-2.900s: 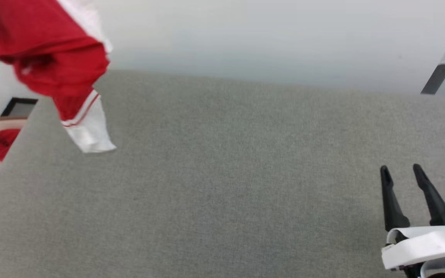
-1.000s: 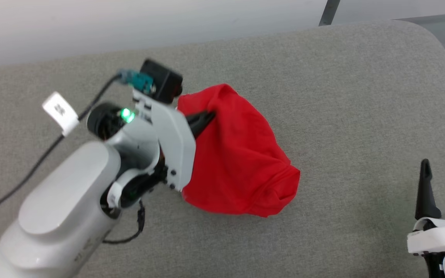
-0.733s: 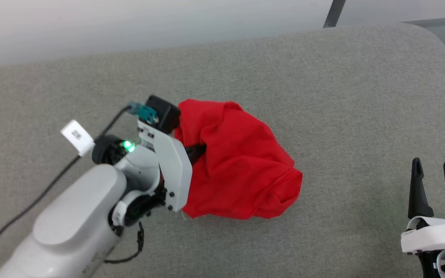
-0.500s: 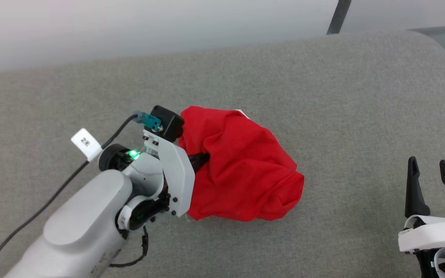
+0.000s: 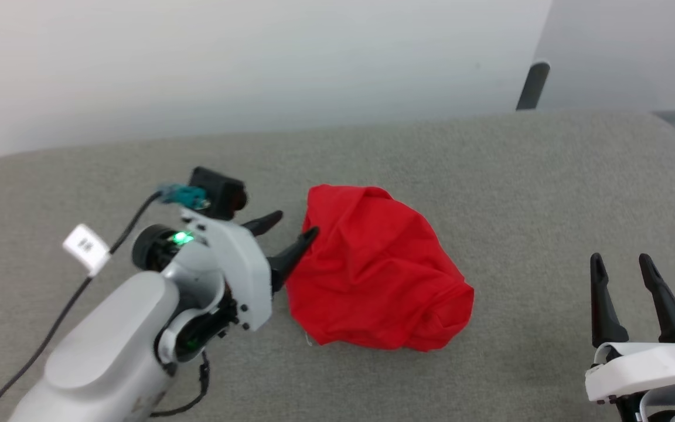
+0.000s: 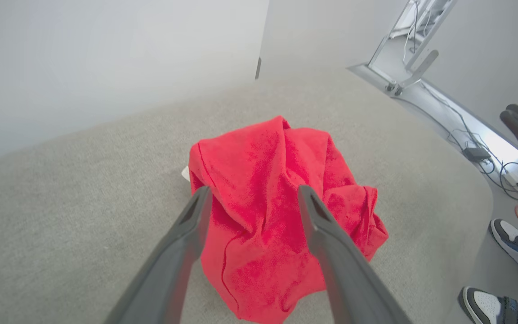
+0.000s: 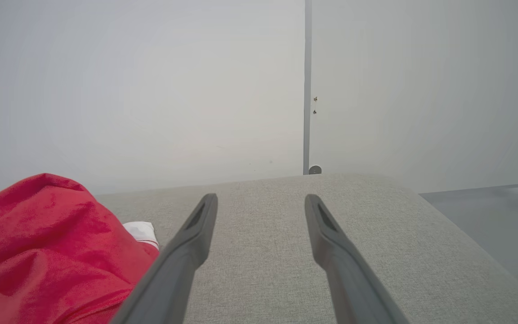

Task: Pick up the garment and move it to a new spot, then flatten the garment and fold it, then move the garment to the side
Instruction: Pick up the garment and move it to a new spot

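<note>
right claw spread, empty, low right over grey desk, well apart from garment | left claw spread, pinching nothing, one fingertip just at garment's left edge | garment: crumpled red heap mid-desk, small white bit poking out at far side | white wall behind desk

The garment is lying heaped on the bench, directly ahead of the jaws of the left gripper, with one jaw tip sitting just beside its near edge. The right gripper is hovering well apart, the garment lying to the left of its jaws.
</note>
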{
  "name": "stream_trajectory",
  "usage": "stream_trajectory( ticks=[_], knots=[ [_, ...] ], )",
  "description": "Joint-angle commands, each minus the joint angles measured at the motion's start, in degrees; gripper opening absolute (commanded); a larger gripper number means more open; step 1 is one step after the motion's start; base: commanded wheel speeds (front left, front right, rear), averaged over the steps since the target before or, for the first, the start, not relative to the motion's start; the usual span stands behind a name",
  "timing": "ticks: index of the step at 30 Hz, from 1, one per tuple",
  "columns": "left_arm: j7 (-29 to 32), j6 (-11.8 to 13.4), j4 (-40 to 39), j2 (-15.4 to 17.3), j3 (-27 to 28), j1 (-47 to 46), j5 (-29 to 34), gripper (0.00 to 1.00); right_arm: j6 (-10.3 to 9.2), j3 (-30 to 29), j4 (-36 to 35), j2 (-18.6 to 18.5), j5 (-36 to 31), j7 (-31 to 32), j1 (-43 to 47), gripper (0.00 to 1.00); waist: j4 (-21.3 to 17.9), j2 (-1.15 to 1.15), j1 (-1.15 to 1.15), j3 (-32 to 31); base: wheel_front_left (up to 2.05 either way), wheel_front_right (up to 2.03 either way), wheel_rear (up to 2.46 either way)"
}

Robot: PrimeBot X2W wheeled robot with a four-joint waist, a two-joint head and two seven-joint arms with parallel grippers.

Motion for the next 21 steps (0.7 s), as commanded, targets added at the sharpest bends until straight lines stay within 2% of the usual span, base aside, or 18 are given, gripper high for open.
stream_trajectory(
  ticks=[1, 12, 21],
  knots=[
    [-0.8, 0.5, -0.3, 0.3, 0.4, 1.3, 0.0, 1.00, 0.02, 0.3, -0.2, 0.1, -0.4, 0.2, 0.7, 1.00, 1.8, 0.00, 0.00, -2.4, 0.00, 0.00, 0.00],
    [-15.5, 2.4, -5.0, 5.6, 6.5, 9.8, 1.8, 1.00, 0.02, 0.2, -1.1, -0.6, -1.5, 0.4, 3.1, 1.00, 5.0, 0.00, 0.00, -5.1, 0.00, 0.00, 0.00],
    [-27.0, 3.5, -5.2, 8.8, 10.8, 17.7, 2.8, 1.00, 0.02, -0.6, 0.8, -1.8, -1.0, -0.8, 4.2, 1.00, 7.0, 0.00, 0.00, -6.4, 0.00, 0.00, 0.00]
  ],
)
